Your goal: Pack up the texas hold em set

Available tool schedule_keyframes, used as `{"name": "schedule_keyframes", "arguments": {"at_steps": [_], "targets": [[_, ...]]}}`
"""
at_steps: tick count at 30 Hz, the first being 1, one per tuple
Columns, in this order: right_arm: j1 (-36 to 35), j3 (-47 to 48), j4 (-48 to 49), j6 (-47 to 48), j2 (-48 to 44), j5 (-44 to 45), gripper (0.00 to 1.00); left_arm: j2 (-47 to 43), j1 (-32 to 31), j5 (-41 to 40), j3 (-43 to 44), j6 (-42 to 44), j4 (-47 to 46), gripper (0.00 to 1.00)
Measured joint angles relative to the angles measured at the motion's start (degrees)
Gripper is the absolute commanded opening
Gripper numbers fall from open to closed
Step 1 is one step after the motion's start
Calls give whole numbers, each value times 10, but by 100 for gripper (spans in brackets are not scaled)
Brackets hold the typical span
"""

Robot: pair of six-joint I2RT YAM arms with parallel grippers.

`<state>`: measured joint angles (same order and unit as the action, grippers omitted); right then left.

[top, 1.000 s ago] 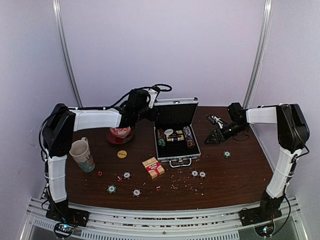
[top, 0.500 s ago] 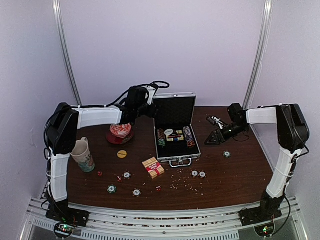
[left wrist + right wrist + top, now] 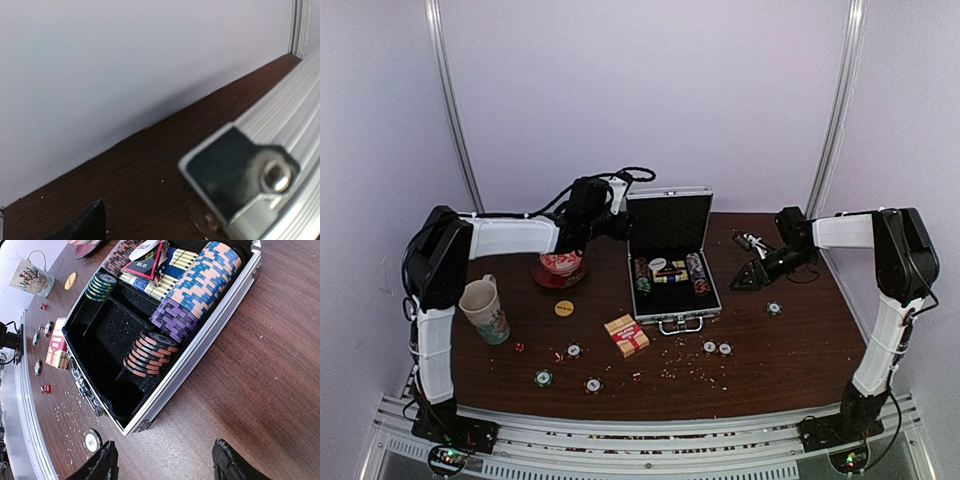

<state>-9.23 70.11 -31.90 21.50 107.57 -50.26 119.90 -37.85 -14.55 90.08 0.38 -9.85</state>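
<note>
The silver case (image 3: 672, 300) lies open at mid-table with its lid (image 3: 668, 222) standing nearly upright. Rows of chips (image 3: 197, 287) and cards fill its black tray. My left gripper (image 3: 618, 218) is at the lid's upper left corner. In the left wrist view, one finger (image 3: 85, 227) shows and the lid corner (image 3: 240, 175) covers the other; the jaws look open. My right gripper (image 3: 748, 276) is open and empty, low over the table by the case's right side (image 3: 200, 347). The red-yellow card box (image 3: 626, 335), yellow disc (image 3: 564, 308), loose chips (image 3: 593, 384) and red dice (image 3: 519, 347) lie on the table.
A patterned cup (image 3: 485, 310) stands at the left. A red-and-white bowl (image 3: 560, 268) sits below the left arm. More chips lie at the right of the case (image 3: 774, 309) and in front of it (image 3: 717, 348). Crumbs are scattered near the case front. The wall is just behind the lid.
The left gripper has moved a little and the case lid has swung from leaning back to more upright. The right arm has not moved.
</note>
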Motion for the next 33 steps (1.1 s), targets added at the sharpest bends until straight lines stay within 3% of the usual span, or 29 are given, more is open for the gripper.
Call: {"name": "schedule_keyframes", "arguments": {"at_steps": [3,6,12,23,33], "targets": [[0,0,-2,4,0,0,66,-27,2,5,-36,2,0,86],[0,0,-7,9,0,0,66,-57,6,17,-63,14,5,98],[0,0,-15,16,-23,3,66,-131,8,46,-130,21,19,98],[0,0,-17,28,-60,15,66,-255,-3,69,-208,-54,180,98],[0,0,-17,28,-61,25,66,-285,-58,42,-244,-112,288,98]]}}
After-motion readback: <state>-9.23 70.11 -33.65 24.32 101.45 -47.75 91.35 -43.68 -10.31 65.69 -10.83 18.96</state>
